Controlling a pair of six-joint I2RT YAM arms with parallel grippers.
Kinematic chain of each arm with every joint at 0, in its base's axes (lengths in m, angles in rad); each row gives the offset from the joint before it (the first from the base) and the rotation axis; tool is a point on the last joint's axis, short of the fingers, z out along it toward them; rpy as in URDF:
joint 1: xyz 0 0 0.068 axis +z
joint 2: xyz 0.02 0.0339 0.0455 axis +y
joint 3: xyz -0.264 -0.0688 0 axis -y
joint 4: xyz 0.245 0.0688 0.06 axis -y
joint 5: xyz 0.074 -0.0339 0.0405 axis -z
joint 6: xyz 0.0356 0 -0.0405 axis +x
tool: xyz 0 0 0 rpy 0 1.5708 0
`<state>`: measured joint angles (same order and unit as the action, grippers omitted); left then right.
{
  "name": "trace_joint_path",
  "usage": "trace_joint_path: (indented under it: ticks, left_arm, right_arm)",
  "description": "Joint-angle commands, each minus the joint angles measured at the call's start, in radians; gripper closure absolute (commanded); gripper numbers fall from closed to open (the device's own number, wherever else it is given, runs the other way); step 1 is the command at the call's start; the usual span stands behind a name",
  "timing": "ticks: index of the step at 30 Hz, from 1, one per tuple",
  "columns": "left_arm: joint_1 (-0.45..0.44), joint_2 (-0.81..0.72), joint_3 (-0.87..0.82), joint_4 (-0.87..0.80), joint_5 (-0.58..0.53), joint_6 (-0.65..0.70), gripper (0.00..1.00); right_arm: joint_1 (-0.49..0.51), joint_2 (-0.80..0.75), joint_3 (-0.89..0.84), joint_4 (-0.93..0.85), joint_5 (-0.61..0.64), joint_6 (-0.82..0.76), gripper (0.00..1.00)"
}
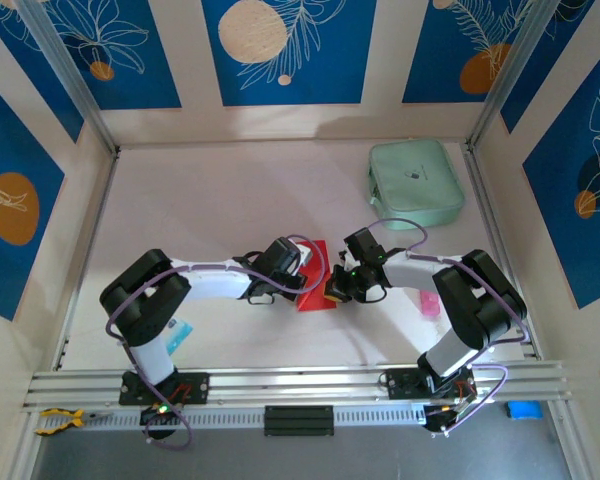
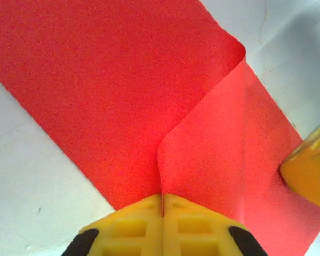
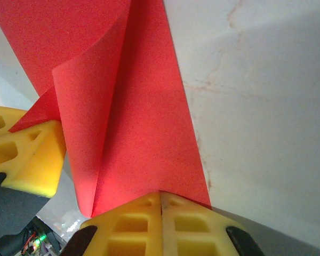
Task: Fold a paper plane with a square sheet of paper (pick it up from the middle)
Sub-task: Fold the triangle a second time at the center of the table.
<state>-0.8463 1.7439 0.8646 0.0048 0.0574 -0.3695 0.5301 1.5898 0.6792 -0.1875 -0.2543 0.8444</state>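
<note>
Right now the square sheet of paper [image 1: 315, 272] sits toward the near middle of the surface [image 1: 230, 190], caught between the two arms that reach in from either side. The left tool [image 1: 302, 274] is pinched shut on the sheet. In the left wrist view its yellow fingers [image 2: 133, 226] press together with the red edge trapped in the seam between them. From that grip one flap rises and curls over in a soft bend, not a sharp crease, while the rest of the sheet spreads wide behind it. The right tool [image 1: 332, 292] is likewise clamped on the paper from the opposite side. In the right wrist view its pads [image 3: 192, 226] meet on a narrow red end, and a loose fold stands up just beside them. Each wrist view catches a yellow fingertip of the other tool close by, at the paper's edge. A mint-green pouch [image 1: 416, 183] lies well apart at the far right, and a small blue-and-white packet [image 1: 177, 333] rests by the left arm's base.
</note>
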Motion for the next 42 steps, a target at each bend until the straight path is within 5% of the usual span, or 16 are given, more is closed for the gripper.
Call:
trace_joint_path:
  ticks: [1,16,22,42]
  left_arm:
    - [0.015,0.008,0.001,-0.058,-0.013,-0.012,1.0]
    - [0.016,0.052,0.035,-0.074,0.042,0.014,1.0]
    - [0.015,0.051,0.031,-0.069,0.045,0.011,1.0]
    - [0.016,0.057,0.025,-0.06,0.05,0.004,1.0]
  right_arm:
    - [0.004,0.03,-0.007,-0.077,0.029,-0.016,0.99]
    - [-0.006,-0.028,0.039,-0.062,0.004,-0.009,0.96]
    - [-0.006,-0.104,0.031,0.095,-0.013,0.108,0.97]
    - [0.003,0.032,0.019,0.292,-0.059,0.223,0.99]
